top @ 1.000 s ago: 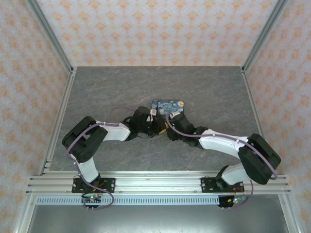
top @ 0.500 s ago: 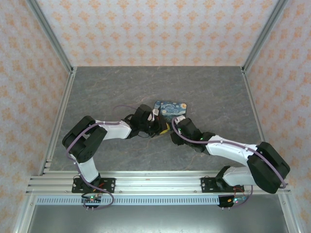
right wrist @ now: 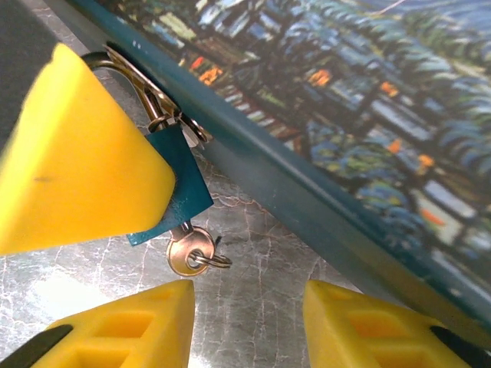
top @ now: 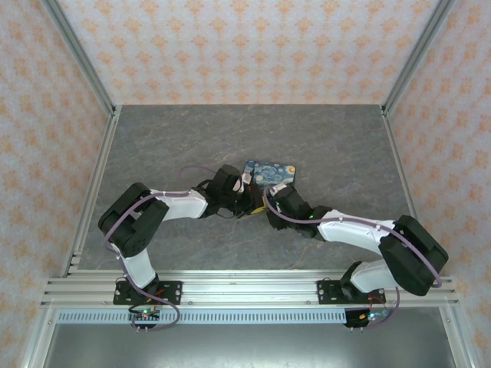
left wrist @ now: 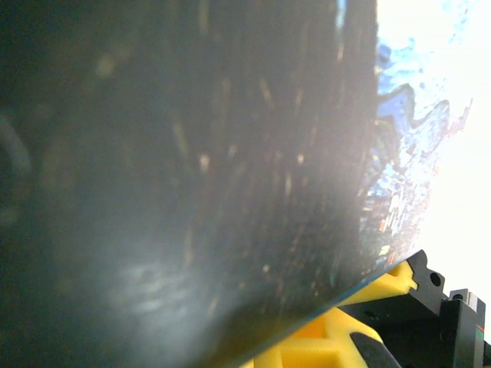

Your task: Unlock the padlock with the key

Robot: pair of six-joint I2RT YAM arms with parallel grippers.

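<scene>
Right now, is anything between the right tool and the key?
Nothing visible. The key sticks out of the padlock, ahead of the open right tool, with bare table between. A yellow finger covers the padlock's left side, clear of that path.

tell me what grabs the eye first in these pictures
The blue-and-yellow Starry Night box at mid-table, where both arms meet, stands out from above. In the right wrist view, the small teal padlock sits at the box's edge with a gold key at its base, partly under a yellow finger, and the right pincer open just below.
</scene>
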